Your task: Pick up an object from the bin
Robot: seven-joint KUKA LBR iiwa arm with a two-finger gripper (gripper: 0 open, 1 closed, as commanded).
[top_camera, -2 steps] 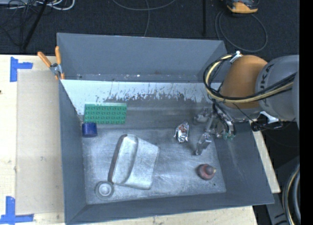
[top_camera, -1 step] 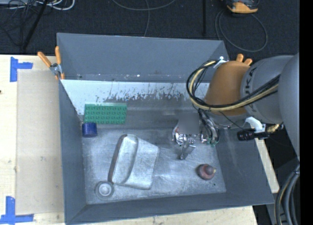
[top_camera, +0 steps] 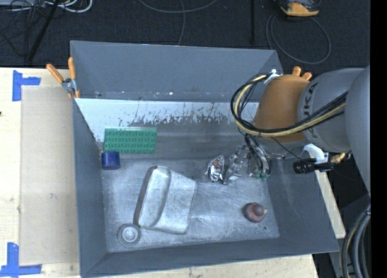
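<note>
Looking down, we see the grey metal bin (top_camera: 84, 210) first, its floor scuffed and its far wall streaked. From the right the grey robot arm (top_camera: 338, 113) reaches in over the rim, with an orange cover (top_camera: 278, 110) and looped black and yellow cables at its wrist.

On the bin floor, left of centre and towards the near wall, lies the pale translucent plastic piece (top_camera: 172, 201). It lies flat, with a grey edge running down its left side to a round grey end (top_camera: 128, 233) in the near left corner. Against the far wall on the left rests the green studded building plate (top_camera: 130, 140), and the small blue block (top_camera: 110, 159) sits just beside its lower left corner.

The gripper (top_camera: 237, 167) is low in the bin, right of centre, amid thin wires. Whether its fingers are released or clenched we cannot tell. Just beside it, on its left, is the crumpled shiny silver thing (top_camera: 216, 170), the thing nearest the gripper. We cannot tell whether the two touch.

Nearer to us, towards the near right corner and apart from the gripper, sits the small dark red round thing (top_camera: 255, 211) on its own.
</note>
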